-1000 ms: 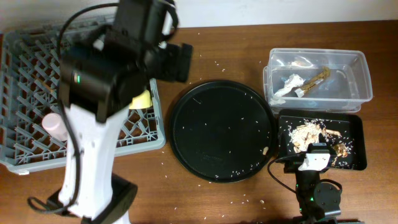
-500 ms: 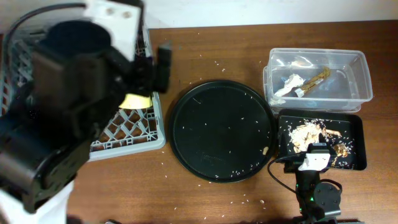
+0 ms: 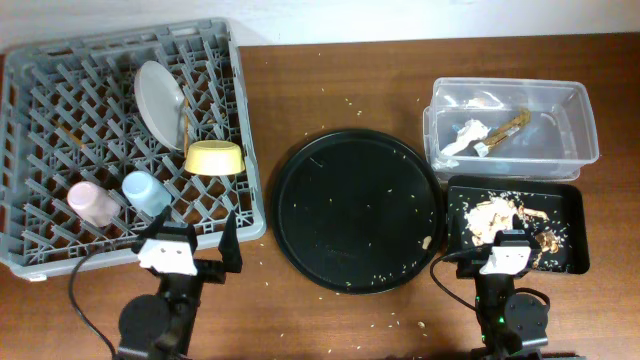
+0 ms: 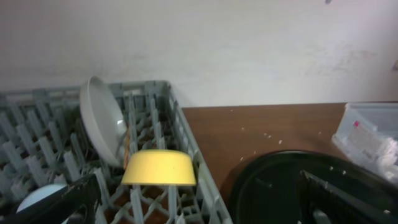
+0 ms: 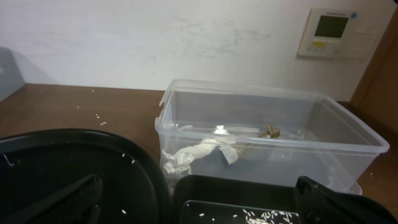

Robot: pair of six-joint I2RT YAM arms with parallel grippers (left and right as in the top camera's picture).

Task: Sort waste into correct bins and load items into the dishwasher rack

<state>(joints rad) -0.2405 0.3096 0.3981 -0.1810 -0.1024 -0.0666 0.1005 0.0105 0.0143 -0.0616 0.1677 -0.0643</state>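
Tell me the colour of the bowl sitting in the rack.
Yellow. The bowl shows best in the left wrist view.

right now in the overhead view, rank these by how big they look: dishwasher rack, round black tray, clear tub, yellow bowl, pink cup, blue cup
1. dishwasher rack
2. round black tray
3. clear tub
4. yellow bowl
5. pink cup and blue cup: these look about the same size, so I will not rank one over the other.

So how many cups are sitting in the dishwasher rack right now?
2. The pink cup lies near the lower-left corner of the rack in the overhead view; the blue cup sits just right of it. No others show.
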